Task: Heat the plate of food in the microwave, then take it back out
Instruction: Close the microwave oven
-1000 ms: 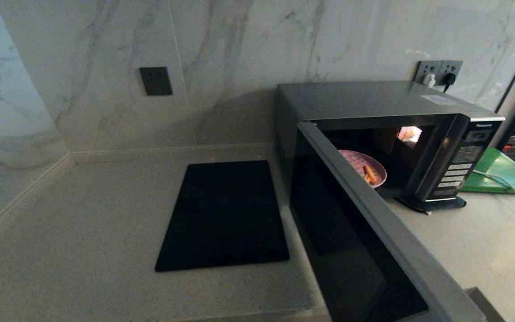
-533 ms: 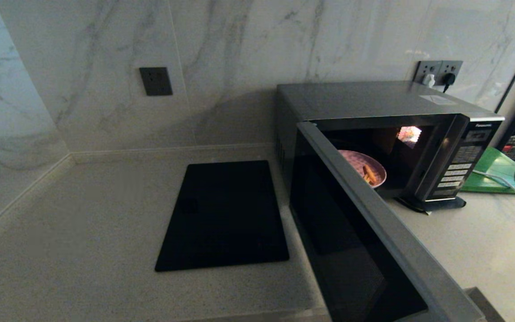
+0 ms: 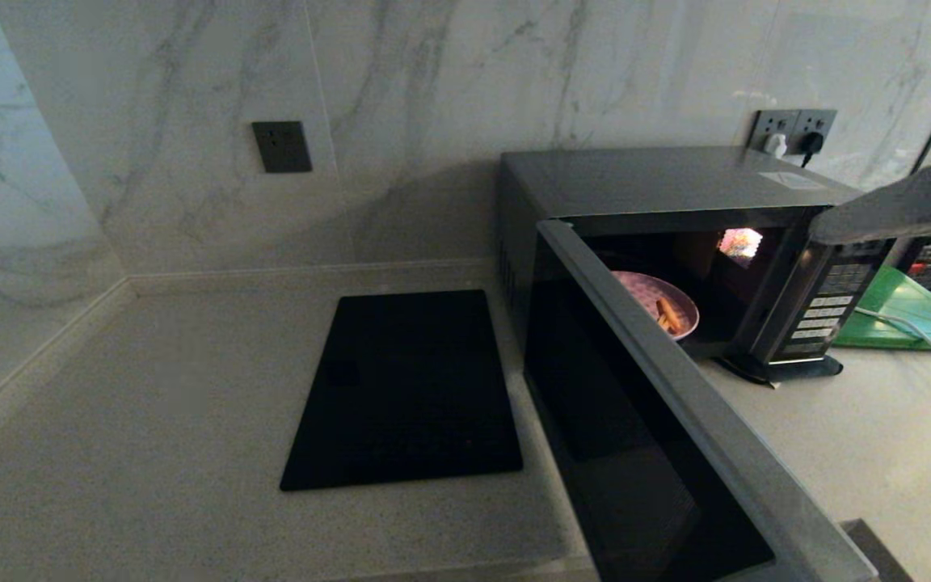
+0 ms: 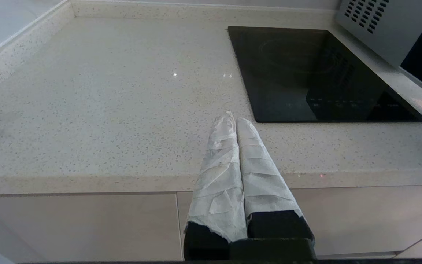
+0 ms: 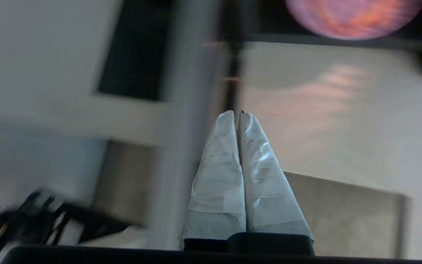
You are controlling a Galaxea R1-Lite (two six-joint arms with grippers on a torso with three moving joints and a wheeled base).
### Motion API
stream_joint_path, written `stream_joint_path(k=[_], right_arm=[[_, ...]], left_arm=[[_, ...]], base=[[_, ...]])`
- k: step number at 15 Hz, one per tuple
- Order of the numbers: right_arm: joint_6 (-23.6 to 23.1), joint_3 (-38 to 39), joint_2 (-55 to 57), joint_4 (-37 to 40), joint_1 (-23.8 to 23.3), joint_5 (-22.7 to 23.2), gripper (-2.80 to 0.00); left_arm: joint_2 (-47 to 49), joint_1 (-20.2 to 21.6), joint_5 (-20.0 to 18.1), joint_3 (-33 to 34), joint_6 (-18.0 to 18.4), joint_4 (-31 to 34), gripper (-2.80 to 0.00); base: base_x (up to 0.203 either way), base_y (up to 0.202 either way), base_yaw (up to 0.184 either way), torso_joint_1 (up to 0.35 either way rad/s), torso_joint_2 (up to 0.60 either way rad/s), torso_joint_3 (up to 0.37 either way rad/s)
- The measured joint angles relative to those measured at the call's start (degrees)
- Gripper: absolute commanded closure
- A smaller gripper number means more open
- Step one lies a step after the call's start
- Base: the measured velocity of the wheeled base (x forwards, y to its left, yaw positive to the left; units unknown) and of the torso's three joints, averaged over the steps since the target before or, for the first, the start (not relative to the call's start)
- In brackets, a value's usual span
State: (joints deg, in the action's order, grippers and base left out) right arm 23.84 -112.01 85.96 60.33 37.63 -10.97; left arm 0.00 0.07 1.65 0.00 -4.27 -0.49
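Note:
The silver-grey microwave (image 3: 676,174) stands at the back right with its black glass door (image 3: 659,436) swung wide open toward me. Inside it sits the lavender plate of food (image 3: 659,303) with orange sticks; the right wrist view shows the plate (image 5: 354,18) blurred, far ahead of the fingers. My right gripper (image 3: 821,230) reaches in from the right edge, raised in front of the top of the button panel (image 3: 825,311), its taped fingers shut and empty (image 5: 237,114). My left gripper (image 4: 234,119) is parked low at the counter's front edge, shut on nothing.
A flat black cooktop (image 3: 409,388) lies in the counter left of the microwave. A green board (image 3: 910,311) with a white cable (image 3: 910,331) across it sits right of the microwave. Wall sockets (image 3: 793,129) are behind it. The open door juts far out over the counter's front.
My right gripper has risen from low over the green board and swung left, now in front of the microwave's upper right corner. Door, plate and left arm have not moved.

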Motion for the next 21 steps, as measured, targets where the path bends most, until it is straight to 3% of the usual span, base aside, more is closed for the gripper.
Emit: stream_joint_path(k=[8,14,21], right_arm=[[-0.01,-1.63,2.09,5.56,18.93,0.18,0.00],[3.50,-0.20,2.51,19.75,22.60,0.04,0.00],[3.79,-0.80,3.03,19.73,25.65,0.73,0.00]], left_arm=[[0.00,0.00,-0.02,0.00,0.02,-0.02,0.00],[0.00,0.00,0.00,0.00,0.03,-0.02,0.00],[0.00,0.00,-0.01,0.00,0.03,-0.02,0.00]], base=[[0.000,0.000,0.000,0.000,0.00,0.000],[0.000,0.000,0.000,0.000,0.00,0.000],[0.000,0.000,0.000,0.000,0.00,0.000]])
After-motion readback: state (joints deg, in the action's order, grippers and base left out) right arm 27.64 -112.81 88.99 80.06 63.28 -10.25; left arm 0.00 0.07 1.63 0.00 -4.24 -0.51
